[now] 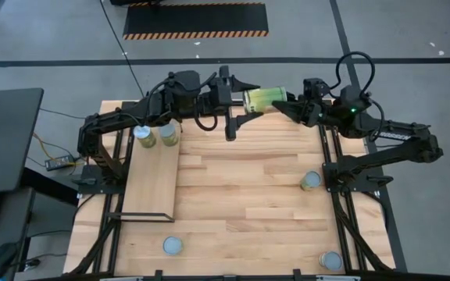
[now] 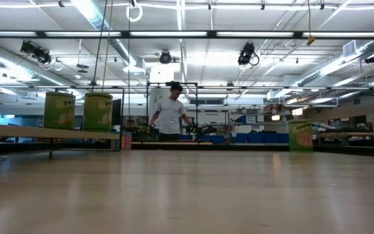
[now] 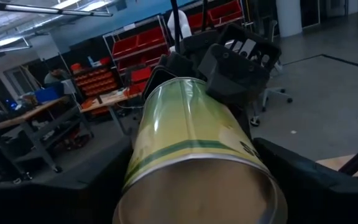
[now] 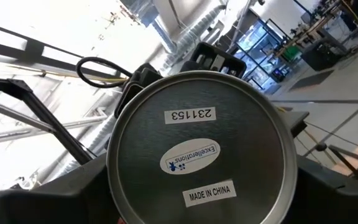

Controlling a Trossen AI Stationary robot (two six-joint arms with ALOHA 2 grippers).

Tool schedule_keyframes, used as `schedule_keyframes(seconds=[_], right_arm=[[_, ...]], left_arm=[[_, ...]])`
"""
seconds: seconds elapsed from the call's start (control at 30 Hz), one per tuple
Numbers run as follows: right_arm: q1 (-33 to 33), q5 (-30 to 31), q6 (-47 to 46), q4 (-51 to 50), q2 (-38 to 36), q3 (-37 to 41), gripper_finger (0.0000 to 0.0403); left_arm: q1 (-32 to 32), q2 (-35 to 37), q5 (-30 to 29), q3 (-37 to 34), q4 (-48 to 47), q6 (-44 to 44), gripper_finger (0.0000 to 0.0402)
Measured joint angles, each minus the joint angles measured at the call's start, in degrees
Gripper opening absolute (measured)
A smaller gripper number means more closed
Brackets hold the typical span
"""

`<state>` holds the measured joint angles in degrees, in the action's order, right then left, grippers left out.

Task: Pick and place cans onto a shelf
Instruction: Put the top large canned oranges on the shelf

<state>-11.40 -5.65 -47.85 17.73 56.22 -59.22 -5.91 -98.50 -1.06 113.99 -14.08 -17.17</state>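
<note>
An olive and yellow can point(image 1: 266, 98) lies level in the air over the table's far edge, between my two grippers. My left gripper point(image 1: 247, 100) comes at it from the left and my right gripper point(image 1: 287, 104) from the right, the left shut on one end and the right opening at the other. Two more cans point(image 1: 141, 134) point(image 1: 169, 133) stand upright on the far end of the pale shelf point(image 1: 151, 187). Further cans stand on the tabletop at the right point(image 1: 311, 180), near front point(image 1: 173, 246) and front right point(image 1: 331, 260). My left gripper pinches the can's side wall point(image 3: 135, 155) between its two fingers point(image 3: 303, 177), at the end toward the table's left. The fingers come level and lie along the can. The can is lifted clear and lies level. My right gripper is letting go of the can's other end, its two fingers point(image 4: 73, 193) one on each side of the round wall point(image 4: 114, 168). The flat stickered end point(image 4: 194, 155) faces that wrist. The fingers come roughly level from the table's right, along the can.
The shelf stands raised on a black frame along the table's left side, with bare board point(image 2: 18, 132) toward the near end. A person point(image 2: 171, 114) stands far behind the table. Black frame rails point(image 1: 342, 211) run along both table sides.
</note>
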Motion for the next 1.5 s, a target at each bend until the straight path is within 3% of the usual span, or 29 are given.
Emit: schedule_keyframes(seconds=[0.2, 0.37, 0.57, 0.73, 0.9, 1.07, 1.3, 1.5], right_arm=[[0.0, 0.68, 1.71, 1.07, 0.1, 0.02, 0.0358], [-0.16, 0.85, 5.74, 1.63, -0.04, 0.0, 0.039], [-1.51, 0.85, 7.74, -5.2, -0.49, -0.15, 0.0393], [-2.19, 1.54, 9.19, -13.25, -0.4, -0.11, 0.039], [-2.37, 1.7, 10.81, -16.9, -0.38, -0.11, 0.039], [-2.71, 1.22, 12.29, -17.89, -0.38, -0.11, 0.039], [-2.69, 0.46, 12.53, -19.52, -0.38, -0.11, 0.039], [-2.67, -0.48, 12.06, -21.69, -0.38, -0.09, 0.039]], left_arm=[[0.08, 0.01, -1.02, 0.07, -0.52, -0.1, 0.0303], [0.12, 0.83, -2.28, 3.12, -9.12, 0.2, 0.0303], [-0.47, 2.19, -6.12, 9.28, -34.94, 5.97, 0.0303], [-2.81, 3.35, -8.6, 10.21, -58.01, 19.73, 0.0303], [-4.5, 3.39, -10.92, 8.8, -73.99, 33.24, 0.0303], [-5.5, 7.1, -8.17, -2.81, -74.81, 46.47, 0.0303], [-5.97, 15.37, -7.69, -27.02, -73.38, 59.95, 0.0303], [-7.85, 21.66, -4.32, -42.76, -72.77, 61.52, 0.0303]])
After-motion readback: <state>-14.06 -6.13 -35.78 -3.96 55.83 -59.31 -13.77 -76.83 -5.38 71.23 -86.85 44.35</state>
